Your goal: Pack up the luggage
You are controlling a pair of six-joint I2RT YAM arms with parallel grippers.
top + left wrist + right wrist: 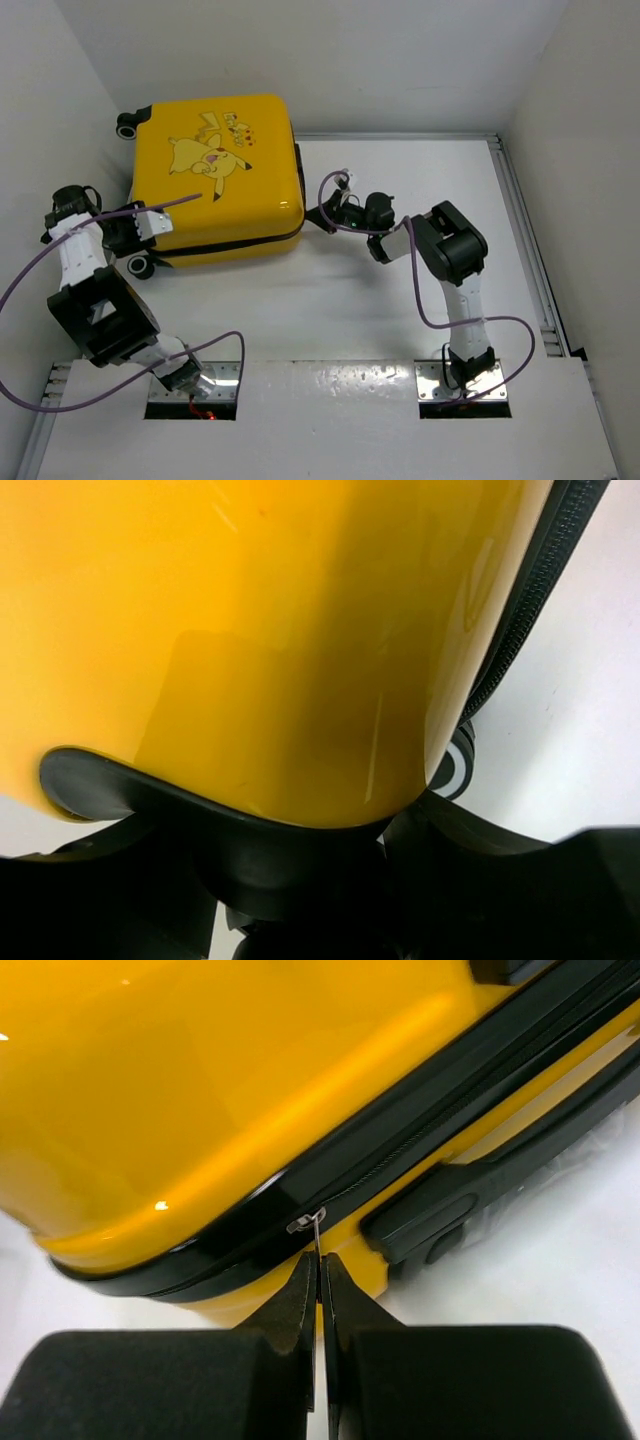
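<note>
The luggage (215, 175) lies shut at far left. Your right gripper (320, 1272) pinches its zipper pull (316, 1226); the left gripper (140, 235), jaws spread, cups the near-left corner. Zipper step, I think: next, pull steadily along the band.

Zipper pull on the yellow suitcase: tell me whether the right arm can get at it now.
Likely yes: the right gripper is shut on the zipper pull at the suitcase edge, nothing in between.
</note>
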